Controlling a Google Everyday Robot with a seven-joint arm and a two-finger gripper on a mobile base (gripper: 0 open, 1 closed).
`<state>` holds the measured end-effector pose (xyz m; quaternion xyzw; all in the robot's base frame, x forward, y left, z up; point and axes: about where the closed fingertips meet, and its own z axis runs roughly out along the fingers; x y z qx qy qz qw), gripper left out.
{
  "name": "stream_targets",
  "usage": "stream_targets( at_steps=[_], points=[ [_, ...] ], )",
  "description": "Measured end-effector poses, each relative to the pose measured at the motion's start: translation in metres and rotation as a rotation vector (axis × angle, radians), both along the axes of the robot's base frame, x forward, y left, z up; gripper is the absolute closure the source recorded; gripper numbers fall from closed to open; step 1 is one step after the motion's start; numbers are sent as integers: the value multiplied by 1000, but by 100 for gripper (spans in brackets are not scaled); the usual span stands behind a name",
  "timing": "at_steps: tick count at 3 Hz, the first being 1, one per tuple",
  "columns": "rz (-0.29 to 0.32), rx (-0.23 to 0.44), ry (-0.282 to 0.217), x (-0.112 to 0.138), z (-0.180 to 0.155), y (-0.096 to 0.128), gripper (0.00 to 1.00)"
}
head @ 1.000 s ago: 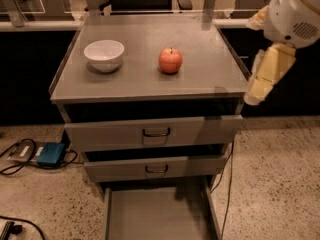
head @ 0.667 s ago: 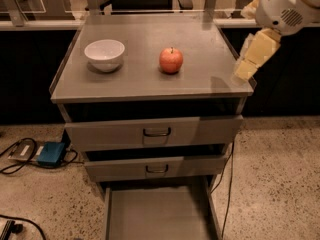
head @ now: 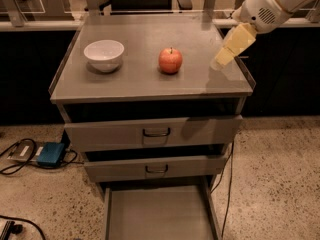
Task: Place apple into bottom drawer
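Note:
The red apple (head: 170, 60) with yellowish patches and a short stem sits on the grey cabinet top (head: 145, 76), a little right of its middle. My gripper (head: 220, 60), on a white arm with a pale yellow finger section, hangs above the right part of the cabinet top, to the right of the apple and apart from it. It holds nothing that I can see. The bottom drawer (head: 159, 213) is pulled out at the foot of the cabinet, a plain flat grey tray with nothing in it.
A white bowl (head: 104, 54) stands on the cabinet top left of the apple. Two grey drawers with dark loop handles (head: 156, 132) sit above the bottom drawer. A blue box (head: 50, 154) and cables lie on the speckled floor at left. A cable (head: 229, 184) hangs at the cabinet's right.
My gripper has moved to the left, from beside the cabinet's right edge to above the right part of its top. The apple, bowl and drawers have not moved.

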<state>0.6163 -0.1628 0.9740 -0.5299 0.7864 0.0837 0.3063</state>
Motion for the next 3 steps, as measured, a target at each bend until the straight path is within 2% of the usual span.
stream_targets(
  at_steps=[1, 2, 3],
  points=[
    [-23, 39, 19, 17, -10, 5, 0],
    [17, 149, 6, 49, -17, 36, 0],
    [48, 230, 10, 65, -24, 56, 0]
  ],
)
